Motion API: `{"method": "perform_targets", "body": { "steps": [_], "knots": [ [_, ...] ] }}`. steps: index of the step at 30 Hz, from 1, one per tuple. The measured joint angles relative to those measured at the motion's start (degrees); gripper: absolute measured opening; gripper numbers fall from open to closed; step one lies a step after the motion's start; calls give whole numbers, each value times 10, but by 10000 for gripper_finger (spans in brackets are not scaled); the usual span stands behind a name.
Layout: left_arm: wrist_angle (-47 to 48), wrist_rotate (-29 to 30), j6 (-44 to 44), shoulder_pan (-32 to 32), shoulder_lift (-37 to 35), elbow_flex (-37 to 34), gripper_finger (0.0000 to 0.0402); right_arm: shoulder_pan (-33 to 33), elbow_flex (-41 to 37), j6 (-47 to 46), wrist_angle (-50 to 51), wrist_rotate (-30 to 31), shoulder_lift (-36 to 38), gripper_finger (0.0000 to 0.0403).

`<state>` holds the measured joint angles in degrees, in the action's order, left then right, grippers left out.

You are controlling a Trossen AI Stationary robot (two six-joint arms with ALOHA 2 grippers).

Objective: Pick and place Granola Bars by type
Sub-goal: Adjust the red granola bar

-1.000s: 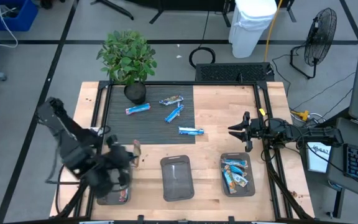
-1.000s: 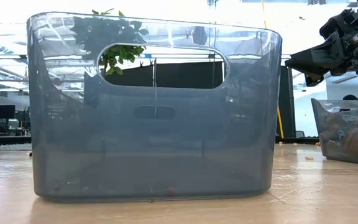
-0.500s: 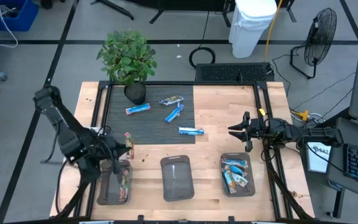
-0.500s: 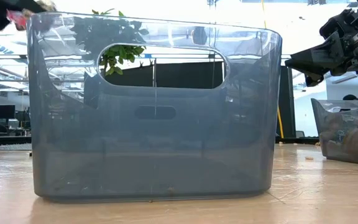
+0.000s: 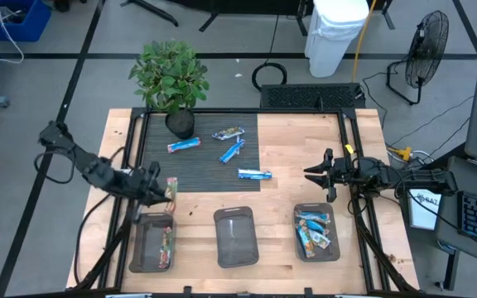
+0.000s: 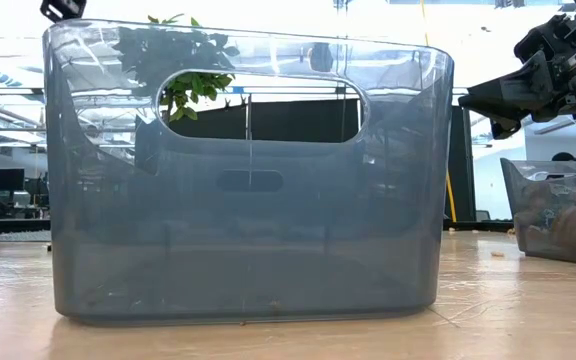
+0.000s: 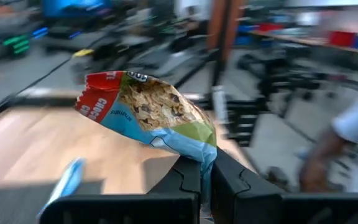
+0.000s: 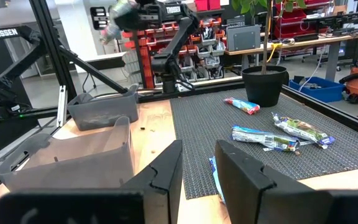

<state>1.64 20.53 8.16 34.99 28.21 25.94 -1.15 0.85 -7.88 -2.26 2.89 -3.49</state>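
My left gripper (image 5: 162,189) hovers just far of the left bin (image 5: 152,242), shut on a red, blue and green granola bar (image 7: 148,109). Another bar (image 5: 166,244) lies in that bin. Loose bars lie flat on the black mat: blue ones (image 5: 184,145), (image 5: 232,151), (image 5: 254,175) and a darker one (image 5: 228,133). The right bin (image 5: 316,232) holds several bars. The middle bin (image 5: 236,237) fills the low view (image 6: 248,170). My right gripper (image 5: 311,174) waits open above the wood, right of the mat, also seen in its wrist view (image 8: 197,162). My left gripper pinches the bar by its blue-green end (image 7: 199,148) between the two fingers. The fingers come level from the table's left. The bar is lifted clear and sticks out past the fingertips, tilted, with its red end (image 7: 95,93) farthest from the fingers.
A potted plant (image 5: 172,83) stands at the mat's far left corner. The black mat (image 5: 160,157) covers the far left part of the table, inside a black frame (image 5: 131,157). Bare wood (image 5: 301,141) lies right of the mat and between the bins.
My left arm has drawn back from over the left bin toward the table's far and left side and stretched out low, with its gripper turned level toward the right. It has stayed shut on the bar, which has kept nearly the same place above the mat's near left corner.
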Motion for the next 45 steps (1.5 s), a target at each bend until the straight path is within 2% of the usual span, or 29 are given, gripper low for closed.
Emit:
{"method": "perform_targets", "body": {
  "steps": [2, 5, 8, 12, 19, 22, 24, 27, 29, 33, 38, 42, 45],
  "knots": [
    [-2, -55, -21, -20, -6, -1, 10, 0, 0, 0, 0, 0, 0, 87],
    [13, -98, -48, -43, -6, -1, 10, 0, 0, 0, 0, 0, 0, 86],
    [52, -103, -62, -62, -6, -3, 10, 0, 0, 0, 0, 0, 0, 86],
    [56, -105, -60, -90, -32, -25, 10, 0, 0, 0, 0, 0, 0, 87],
    [59, -120, -13, -116, -128, -82, 10, 0, 0, 0, 0, 0, 0, 87],
    [74, -117, 19, -117, -170, -98, 10, 0, 0, 0, 0, 0, 0, 86],
    [113, -94, 62, -117, -193, -100, 10, 0, 0, 0, 0, 0, 0, 86],
    [198, -29, 185, -117, -210, -98, 10, 0, 0, 0, 0, 0, 0, 87],
    [229, -12, 278, -117, -211, -98, 10, 0, 0, 0, 0, 0, 0, 86],
    [225, -43, 437, -110, -175, -96, 10, 0, 0, 0, 0, 0, 0, 86],
    [168, -88, 556, -75, -82, -89, 10, 0, 0, 0, 0, 0, 0, 87],
    [170, -84, 605, -30, 32, -28, 10, 0, 0, 0, 0, 0, 0, 87],
    [199, -81, 614, 7, 131, 57, 9, 0, 0, 0, 0, 0, 0, 86]
  ]
}}
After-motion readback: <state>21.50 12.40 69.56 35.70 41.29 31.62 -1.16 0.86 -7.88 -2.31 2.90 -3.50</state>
